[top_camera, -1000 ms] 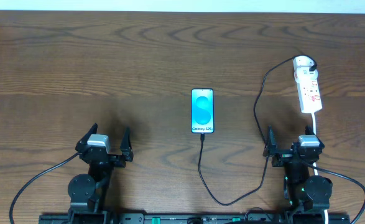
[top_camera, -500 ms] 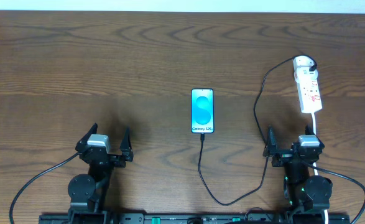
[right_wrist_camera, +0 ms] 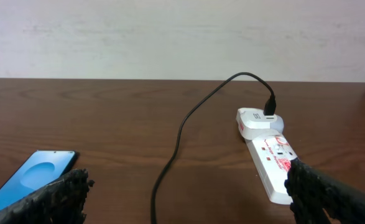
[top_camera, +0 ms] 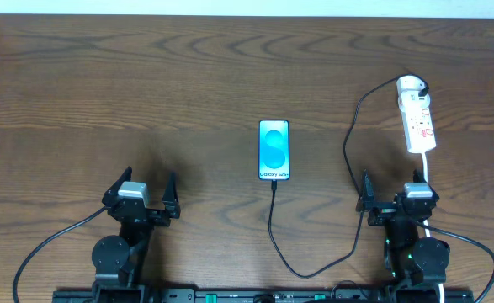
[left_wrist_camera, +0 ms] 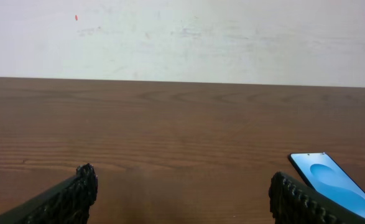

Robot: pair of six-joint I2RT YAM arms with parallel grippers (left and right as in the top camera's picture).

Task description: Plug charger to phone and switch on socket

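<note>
Left gripper (top_camera: 150, 181): jaws are seen apart, nothing is held, and it is parked raised at the near edge of the worktop (top_camera: 103, 84). Bare wood is seen between the jaws in the left wrist view.

Phone (top_camera: 273, 150): it lies flat, screen up, ahead of the left jaws and off to their right, and ahead-left of the right jaws, well apart from both. "Galaxy S25+" can be read at the bottom of the screen in the overhead view, under darker blue rounded shapes on light blue.

Charger (top_camera: 271, 223): the black cable is seen running from the phone's near edge back toward the arms, looping round left of the right jaws, then running forward to the far end of the socket. Its tip is seen touching the phone's near edge (whether it is fully seated cannot be told at this size). The plugging step is judged done or nearly so.

Right gripper (top_camera: 396, 189): jaws are spread apart, with nothing between them.

Socket (top_camera: 417, 118): it lies straight ahead of the right jaws, slightly to their right and near, with the cable entering a white plug head (right_wrist_camera: 258, 121) at its far end. Red markings are seen on its face; no writing there can be read, and the switch position cannot be told.

The step in hand is judged to be the switching on. The next move calls for the right jaws to be brought forward over the socket, probably closed first, and one tip to be pressed down on the switch without the strip being shoved.
</note>
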